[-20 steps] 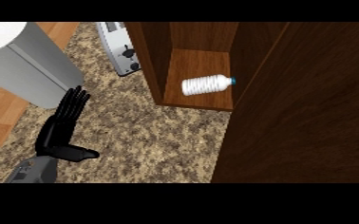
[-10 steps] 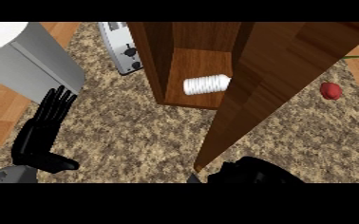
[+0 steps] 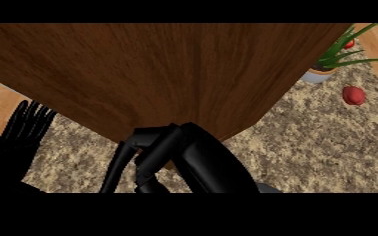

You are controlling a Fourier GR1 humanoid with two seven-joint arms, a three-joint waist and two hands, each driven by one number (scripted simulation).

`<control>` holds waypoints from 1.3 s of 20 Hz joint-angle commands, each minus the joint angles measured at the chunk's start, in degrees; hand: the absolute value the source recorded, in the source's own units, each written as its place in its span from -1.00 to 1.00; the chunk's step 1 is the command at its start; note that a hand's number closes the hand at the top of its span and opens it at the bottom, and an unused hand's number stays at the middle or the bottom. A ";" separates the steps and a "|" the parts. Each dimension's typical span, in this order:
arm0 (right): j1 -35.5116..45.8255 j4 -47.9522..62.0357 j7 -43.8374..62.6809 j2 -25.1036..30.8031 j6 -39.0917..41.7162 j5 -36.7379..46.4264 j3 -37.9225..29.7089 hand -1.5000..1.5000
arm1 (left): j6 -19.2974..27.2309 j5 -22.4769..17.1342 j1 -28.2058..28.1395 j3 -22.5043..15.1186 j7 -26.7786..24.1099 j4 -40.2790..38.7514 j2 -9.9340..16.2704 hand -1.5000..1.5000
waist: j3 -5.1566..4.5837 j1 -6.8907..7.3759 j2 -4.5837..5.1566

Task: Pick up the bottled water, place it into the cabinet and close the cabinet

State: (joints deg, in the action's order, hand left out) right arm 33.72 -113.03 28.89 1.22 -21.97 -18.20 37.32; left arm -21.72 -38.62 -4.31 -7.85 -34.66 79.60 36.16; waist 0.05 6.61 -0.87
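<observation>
We cannot see the bottled water at all: the cabinet door (image 3: 170, 75) fills most of the head view, a wide brown wooden panel, and whatever lies behind it is hidden. We judge that we are on the closing step.

The risk we see is at the door's lower edge. Our right hand (image 3: 173, 152) meets the panel there, and if its fingers slide off the edge the door may stop short of shut; if they sit between door and frame, they could be caught. We also cannot check that the bottle lies fully inside, so it might block the door.

That right hand has its fingers bent against the bottom of the door and holds nothing. Our left hand (image 3: 26, 130) rests at the left edge, fingers straight and spread, over the speckled counter (image 3: 310, 145). To the right lie a red fruit (image 3: 354, 95) and a potted plant (image 3: 336, 60), the plant right beside the door's edge in the view.
</observation>
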 commanded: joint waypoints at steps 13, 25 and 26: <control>19.15 30.51 -6.90 -1.21 18.33 -21.69 -7.53 1.00 | 10.81 -7.04 -21.07 7.84 10.52 33.92 4.40 -1.00 | 0.00 -3.94 0.96; 22.08 43.86 -15.64 2.47 20.04 -10.97 -17.80 1.00 | 7.63 -8.56 -23.63 12.68 13.68 34.23 2.67 -1.00 | -0.06 -5.52 0.90; 20.69 42.22 -15.40 2.71 18.86 -10.99 -18.19 1.00 | 8.60 -6.69 -24.41 11.98 13.75 35.54 2.14 -1.00 | -0.04 -5.75 0.81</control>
State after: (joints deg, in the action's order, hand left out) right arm 54.20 -73.41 15.06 1.41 -0.56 -32.29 22.77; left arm -13.12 -46.07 -27.38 3.74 -21.61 113.69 39.11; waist -0.24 1.53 -0.37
